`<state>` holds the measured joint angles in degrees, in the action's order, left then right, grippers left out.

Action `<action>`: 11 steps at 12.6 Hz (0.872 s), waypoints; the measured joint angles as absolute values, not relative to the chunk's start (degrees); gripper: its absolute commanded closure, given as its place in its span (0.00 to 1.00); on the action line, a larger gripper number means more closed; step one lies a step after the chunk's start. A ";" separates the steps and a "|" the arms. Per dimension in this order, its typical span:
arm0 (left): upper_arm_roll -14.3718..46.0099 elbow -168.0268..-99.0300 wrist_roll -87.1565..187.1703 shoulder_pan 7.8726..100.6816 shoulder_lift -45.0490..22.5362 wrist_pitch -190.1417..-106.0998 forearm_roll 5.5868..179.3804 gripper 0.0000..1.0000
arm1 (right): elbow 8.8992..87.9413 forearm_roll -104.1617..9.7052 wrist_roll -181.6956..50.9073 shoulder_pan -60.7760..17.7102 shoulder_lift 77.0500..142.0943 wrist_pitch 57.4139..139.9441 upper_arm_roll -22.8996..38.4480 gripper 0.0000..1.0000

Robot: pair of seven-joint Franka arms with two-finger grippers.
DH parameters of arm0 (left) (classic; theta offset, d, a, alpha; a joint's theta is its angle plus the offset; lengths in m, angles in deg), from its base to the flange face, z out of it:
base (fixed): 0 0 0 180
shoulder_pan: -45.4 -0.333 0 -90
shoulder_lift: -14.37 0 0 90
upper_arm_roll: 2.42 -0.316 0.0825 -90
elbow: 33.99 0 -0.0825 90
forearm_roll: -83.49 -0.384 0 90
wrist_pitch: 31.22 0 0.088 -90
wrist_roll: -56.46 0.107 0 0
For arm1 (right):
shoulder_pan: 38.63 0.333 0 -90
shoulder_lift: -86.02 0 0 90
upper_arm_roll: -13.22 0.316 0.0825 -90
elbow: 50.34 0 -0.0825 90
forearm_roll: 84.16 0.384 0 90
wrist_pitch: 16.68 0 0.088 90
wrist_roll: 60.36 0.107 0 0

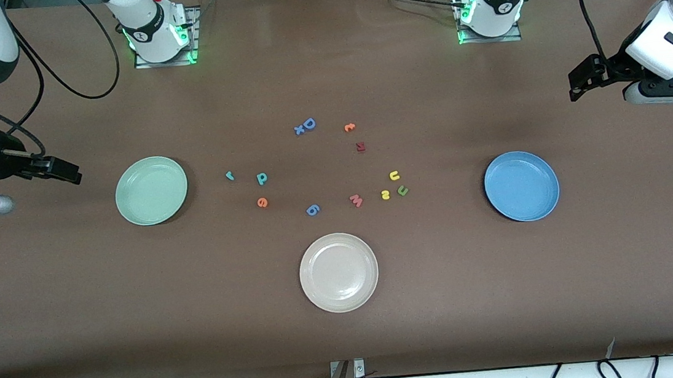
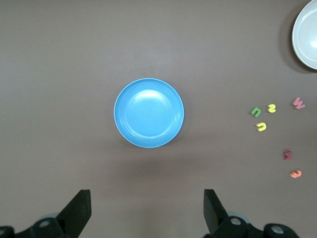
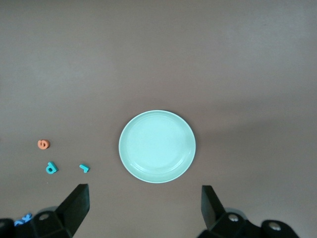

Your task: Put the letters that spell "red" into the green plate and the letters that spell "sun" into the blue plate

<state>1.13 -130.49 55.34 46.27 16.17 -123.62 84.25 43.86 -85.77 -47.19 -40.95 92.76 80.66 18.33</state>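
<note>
Green plate point(image 1: 151, 190) lay toward the right arm's end of the tabletop, blue plate point(image 1: 521, 186) toward the left arm's end, both bare. Teal "r" point(image 1: 229, 175), teal "d" point(image 1: 261, 178) and orange "e" point(image 1: 262, 202) sat loose mid-table beside the green plate. Yellow "u" point(image 1: 394, 175), yellow "s" point(image 1: 385, 195) and olive "n" point(image 1: 402, 190) clustered nearer the blue plate. Right gripper point(image 3: 143, 203) hung above the table's right-arm end, fingers spread, holding nothing. Left gripper point(image 2: 147, 206) hung likewise above the left-arm end, spread and holding nothing.
</note>
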 measured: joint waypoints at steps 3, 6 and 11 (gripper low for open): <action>1.11 -130.49 55.34 46.27 16.17 -123.62 84.25 0.00 | 43.87 -85.78 -46.73 -40.64 92.40 80.40 18.93 0.00; 1.10 -130.49 55.34 46.27 16.17 -123.62 84.25 0.00 | 43.87 -85.78 -46.73 -40.66 92.16 80.23 18.92 0.00; 1.09 -130.49 55.34 46.27 16.17 -123.62 84.25 0.00 | 44.04 -85.78 -46.64 -40.72 92.61 80.38 18.64 0.00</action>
